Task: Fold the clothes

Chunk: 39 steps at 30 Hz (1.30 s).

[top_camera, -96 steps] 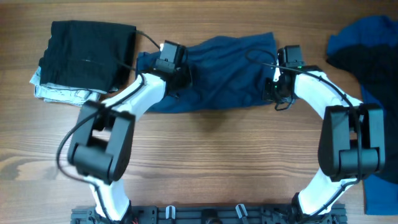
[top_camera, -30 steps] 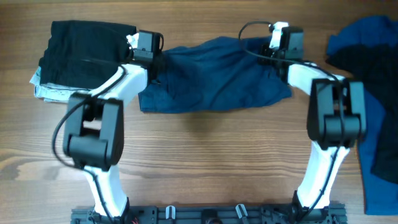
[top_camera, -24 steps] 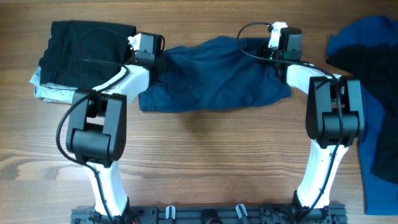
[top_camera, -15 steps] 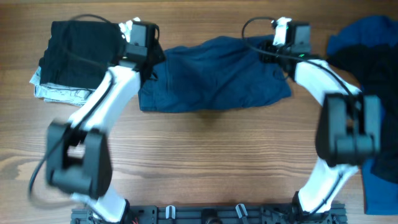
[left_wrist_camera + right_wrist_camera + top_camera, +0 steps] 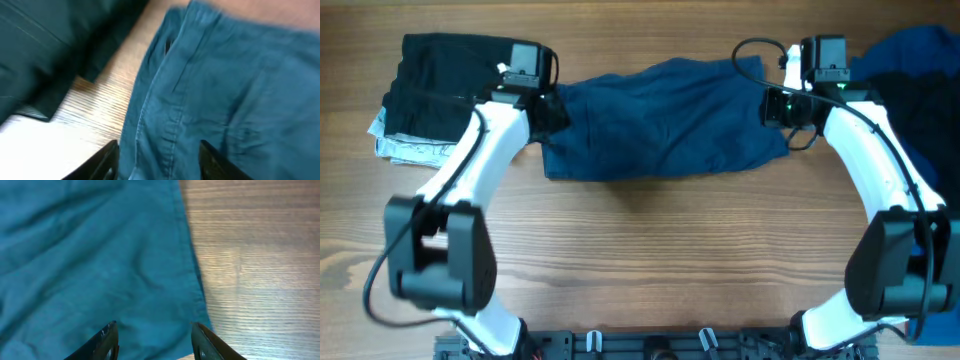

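1. Overhead. The navy trousers (image 5: 660, 120) lie spread crosswise on the desk (image 5: 640, 250), at its far middle, rumpled, the lower edge fairly straight.
2. Overhead. The left arm (image 5: 480, 140) ends at the trousers' left edge and the right arm (image 5: 865, 150) at their right edge. The wrist housings cover the arm tips, so from above I cannot tell how they are set.
3. Overhead. Far left: a folded black garment (image 5: 450, 75) lies on top of a pale patterned garment (image 5: 405, 150), of which only a lower strip shows. This stack sits just beside the trousers.
4. Overhead. Far right: a royal blue garment (image 5: 910, 55) with a second black garment (image 5: 920, 100) lying on it. Both are cut off by the frame edge.
5. Left wrist. The picture is blurred. The left fingers (image 5: 106, 159) stand wide apart at the bottom edge, with trouser cloth and a seam below them and nothing pinched between them. A dark fabric fills the upper left, and a strip of bare desk runs between it and the trousers. A white patch (image 5: 45, 145) at lower left cannot be identified.
6. Right wrist. The right fingers (image 5: 105, 340) are also wide apart and grip nothing, poised over the trousers near their side edge. The cloth edge runs down the picture, with bare desk to its right. This view shows that edge lying flat on the wood.
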{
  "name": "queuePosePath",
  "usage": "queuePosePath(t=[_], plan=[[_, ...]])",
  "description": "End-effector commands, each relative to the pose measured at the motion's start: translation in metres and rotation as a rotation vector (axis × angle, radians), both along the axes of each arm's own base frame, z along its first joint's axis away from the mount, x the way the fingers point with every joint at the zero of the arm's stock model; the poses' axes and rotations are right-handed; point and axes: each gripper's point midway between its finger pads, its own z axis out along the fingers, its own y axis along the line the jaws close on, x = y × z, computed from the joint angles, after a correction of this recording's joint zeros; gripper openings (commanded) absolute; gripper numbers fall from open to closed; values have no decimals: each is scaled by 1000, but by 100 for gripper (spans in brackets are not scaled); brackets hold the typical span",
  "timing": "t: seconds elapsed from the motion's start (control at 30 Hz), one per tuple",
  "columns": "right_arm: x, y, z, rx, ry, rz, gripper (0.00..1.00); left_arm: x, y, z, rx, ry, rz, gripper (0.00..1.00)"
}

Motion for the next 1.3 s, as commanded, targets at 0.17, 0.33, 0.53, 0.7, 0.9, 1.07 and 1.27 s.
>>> queuePosePath(t=[0.17, 0.33, 0.53, 0.7, 0.9, 1.07, 1.27], plan=[[7, -15, -33, -22, 31, 74, 47, -13, -8, -64, -37, 166, -18, 56], [12, 20, -33, 128, -6, 217, 36, -17, -5, -68, -39, 187, -6, 61], [5, 53, -11, 250, -34, 298, 7, -24, -19, -68, -159, 227, -28, 63], [-6, 104, -2, 361, -15, 362, 4, -24, -16, -68, -171, 229, -17, 75], [-10, 157, 4, 384, -34, 416, 4, -28, -2, -69, -170, 250, 17, 87], [-8, 174, 3, 373, -32, 343, 8, -30, 3, -70, -170, 258, 27, 93], [-15, 191, -9, 372, 0, 366, 7, -40, 4, -84, -169, 275, 29, 95]])
